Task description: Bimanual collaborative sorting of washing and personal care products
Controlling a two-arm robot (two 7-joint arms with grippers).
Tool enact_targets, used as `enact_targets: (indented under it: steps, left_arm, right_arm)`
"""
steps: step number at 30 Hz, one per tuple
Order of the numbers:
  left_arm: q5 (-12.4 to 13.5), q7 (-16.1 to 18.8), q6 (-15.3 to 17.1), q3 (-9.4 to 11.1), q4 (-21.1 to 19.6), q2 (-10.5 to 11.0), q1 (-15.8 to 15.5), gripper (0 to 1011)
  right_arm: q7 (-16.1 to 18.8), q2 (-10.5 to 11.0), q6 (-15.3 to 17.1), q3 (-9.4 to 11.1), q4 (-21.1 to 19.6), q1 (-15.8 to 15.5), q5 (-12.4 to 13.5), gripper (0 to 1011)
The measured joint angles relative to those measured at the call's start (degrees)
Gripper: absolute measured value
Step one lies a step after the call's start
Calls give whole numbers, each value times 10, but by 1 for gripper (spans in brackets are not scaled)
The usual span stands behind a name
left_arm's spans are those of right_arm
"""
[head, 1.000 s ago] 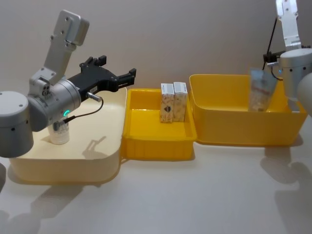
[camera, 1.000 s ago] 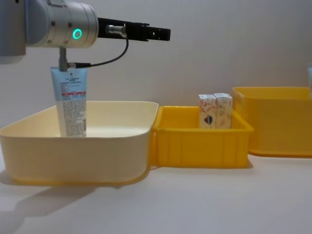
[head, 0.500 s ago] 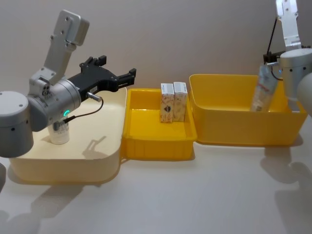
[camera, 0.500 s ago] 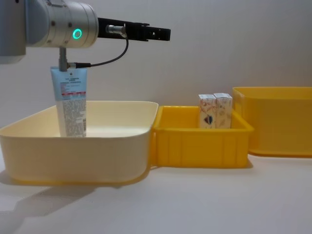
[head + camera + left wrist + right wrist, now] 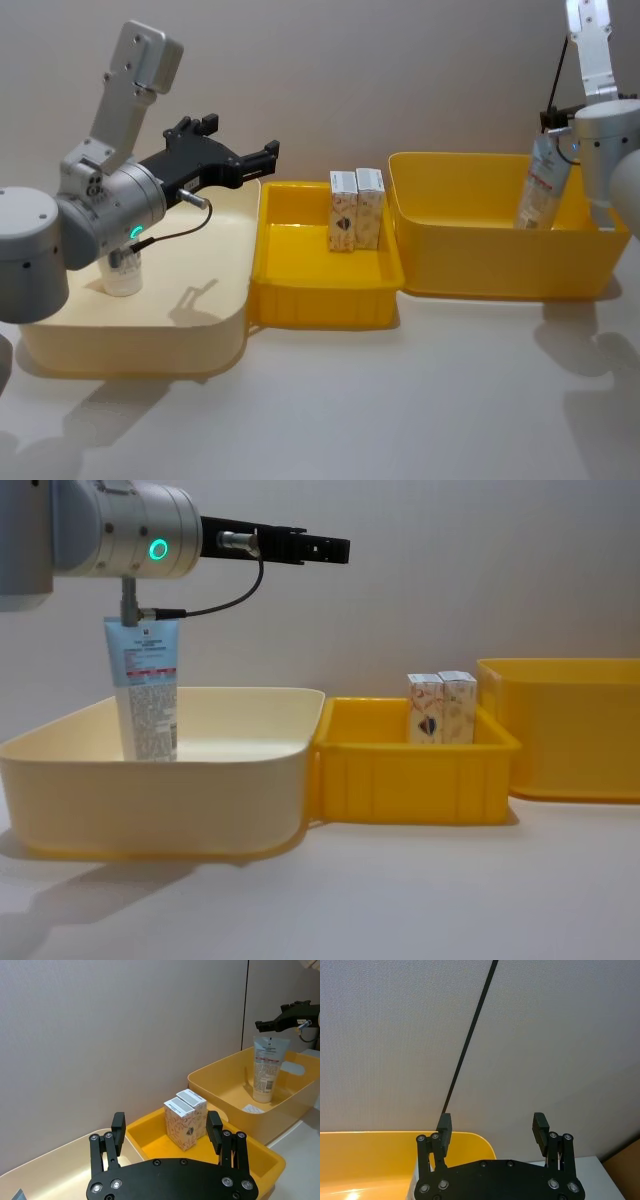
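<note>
One pale-blue tube [image 5: 147, 690] stands cap-down in the cream bin [image 5: 200, 780], under my left arm. My left gripper [image 5: 240, 138] hovers open and empty over that bin's far right corner, pointing toward two white cartons [image 5: 355, 208] that stand side by side in the middle yellow tray [image 5: 320, 300]. A second tube [image 5: 541, 185] leans cap-down at the far right of the deep yellow bin [image 5: 500, 270]. My right gripper [image 5: 265, 1024] hangs just above that tube's crimped end, and in the right wrist view the right gripper [image 5: 492, 1122] is open with nothing between its fingers.
The three bins stand in a row, touching, along the back of the table [image 5: 400, 400], with a grey wall close behind. A small white label [image 5: 254, 1108] lies on the deep bin's floor. Bare tabletop lies in front of the bins.
The tube in the deep yellow bin was blurred and more upright a second ago; it has tipped to the right and come to rest leaning. My left arm has not moved.
</note>
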Motion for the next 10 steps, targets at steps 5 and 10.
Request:
enact_targets:
  steps: [5,10]
  left_arm:
    - [0,0,0,0,0,0,0,1003]
    - [0,0,0,0,0,0,0,1003]
  right_arm:
    - [0,0,0,0,0,0,0,1001]
    - [0,0,0,0,0,0,0,1001]
